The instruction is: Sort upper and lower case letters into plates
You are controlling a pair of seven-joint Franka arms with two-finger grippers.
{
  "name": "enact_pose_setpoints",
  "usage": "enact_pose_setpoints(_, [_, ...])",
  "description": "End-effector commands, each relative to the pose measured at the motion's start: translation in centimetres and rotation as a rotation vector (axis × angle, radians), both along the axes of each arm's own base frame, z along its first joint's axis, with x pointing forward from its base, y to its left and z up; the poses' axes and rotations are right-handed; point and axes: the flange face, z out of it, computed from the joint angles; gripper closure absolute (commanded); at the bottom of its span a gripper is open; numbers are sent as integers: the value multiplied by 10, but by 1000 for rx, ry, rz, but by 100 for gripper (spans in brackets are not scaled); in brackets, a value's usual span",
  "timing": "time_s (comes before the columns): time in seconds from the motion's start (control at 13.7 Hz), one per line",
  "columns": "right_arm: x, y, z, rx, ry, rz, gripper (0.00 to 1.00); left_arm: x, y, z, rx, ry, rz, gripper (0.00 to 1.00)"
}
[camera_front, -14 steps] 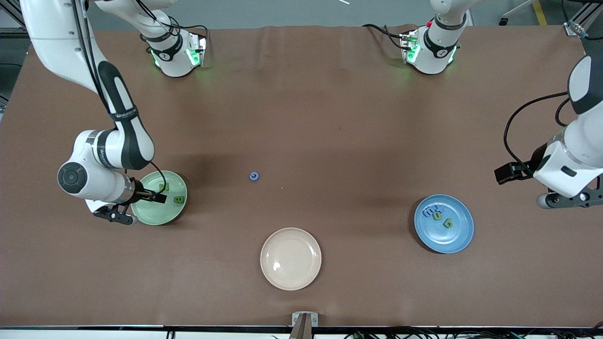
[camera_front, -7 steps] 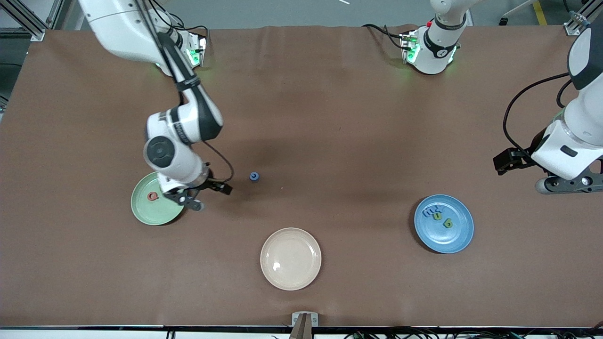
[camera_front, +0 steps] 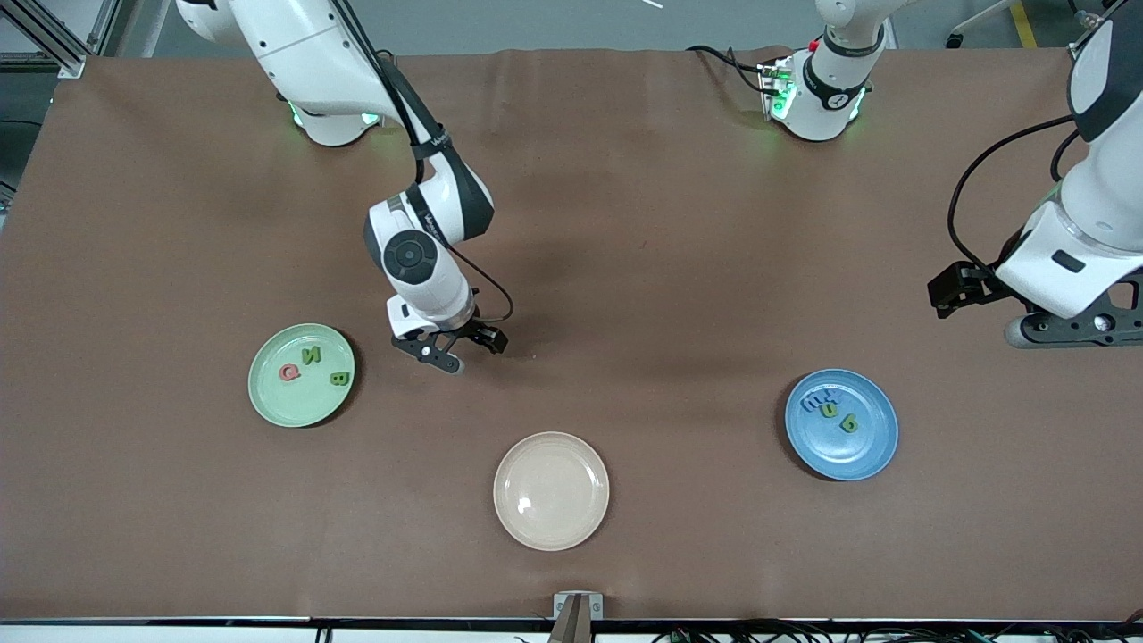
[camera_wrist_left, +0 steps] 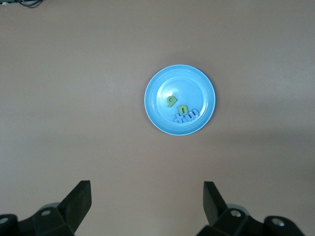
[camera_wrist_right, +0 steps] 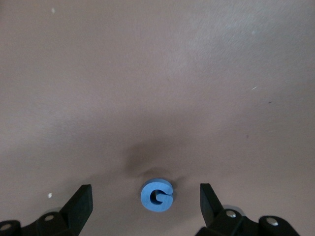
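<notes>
In the front view, your right gripper (camera_front: 457,351) hung over the bare brown desk (camera_front: 625,268), between the mint green plate (camera_front: 268,402) and the middle of the desk, and its arm hid the last loose letter from that camera. The mint green plate held three letters, and the blue plate (camera_front: 880,446), toward the left arm's end of the desk, held four more, while the cream plate (camera_front: 551,527), nearest the camera, held none. Your left gripper (camera_front: 1067,330) waited up in the air near its own end of the desk. In the left wrist view, the left gripper (camera_wrist_left: 147,206) had its jaws released and wide, with nothing in them, and the blue plate (camera_wrist_left: 155,86) lay well below. In the right wrist view, the right gripper (camera_wrist_right: 146,205) had its jaws wide too, and the small blue letter (camera_wrist_right: 156,195) lay flat on the desk between them, a bit nearer one jaw. That could go wrong, I think: the nearer jaw might bump the thin letter first and push or flip it. It also looked like a big G or a turned small e, so you might drop it in the wrong plate.
</notes>
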Motion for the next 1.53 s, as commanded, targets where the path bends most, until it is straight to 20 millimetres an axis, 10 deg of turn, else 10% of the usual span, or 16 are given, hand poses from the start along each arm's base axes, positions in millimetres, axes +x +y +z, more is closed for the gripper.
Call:
enact_pose_setpoints(0.0, [-7,0,-12,-6,-16,-13,25,-16,0,14,12,18,-11,0])
enact_pose_setpoints(0.66, [-33,6,-31,-13,-17,-31,48,-31,1,21,0,69,10,0])
enact_pose_setpoints(1.02, [-35,8,-32,-15,-11,-36,92,-44,-3,28,-55,69,25,0])
enact_pose_setpoints(1.46, [15,-65,20,-6,13,14,100,-60,23,45,-153,39,90,0])
